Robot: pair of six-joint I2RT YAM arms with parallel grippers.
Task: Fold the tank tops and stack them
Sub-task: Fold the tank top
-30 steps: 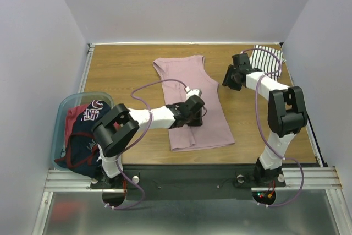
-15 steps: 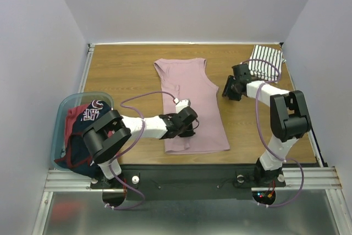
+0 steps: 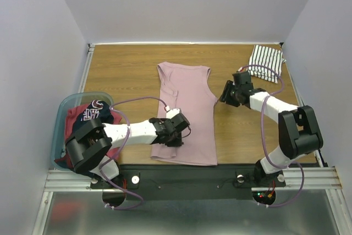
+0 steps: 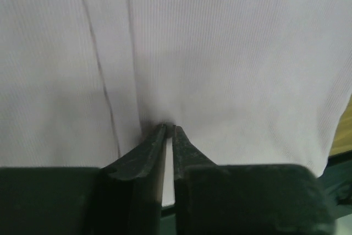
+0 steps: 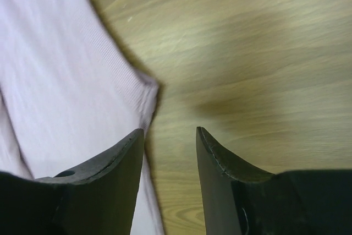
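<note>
The dusty pink tank top [image 3: 187, 111] lies flat in the middle of the table, its hem at the near edge. My left gripper [image 3: 175, 134] is shut on a pinch of its cloth [image 4: 231, 64] near the lower left hem. My right gripper [image 3: 226, 95] is open and empty, hovering over the pink top's right armhole edge [image 5: 144, 96]. The folded white top with black stripes [image 3: 266, 63] lies at the far right corner. Navy and dark red tops [image 3: 82, 127] sit heaped in the tub.
A translucent light-blue plastic tub [image 3: 61, 115] stands at the left edge of the table. Bare wood [image 3: 121, 70] shows left and right of the pink top. White walls close in on three sides.
My left gripper has dragged the pink top toward the near edge, straightening it. My right gripper has moved down and left from beside the striped top to the pink top's right edge.
</note>
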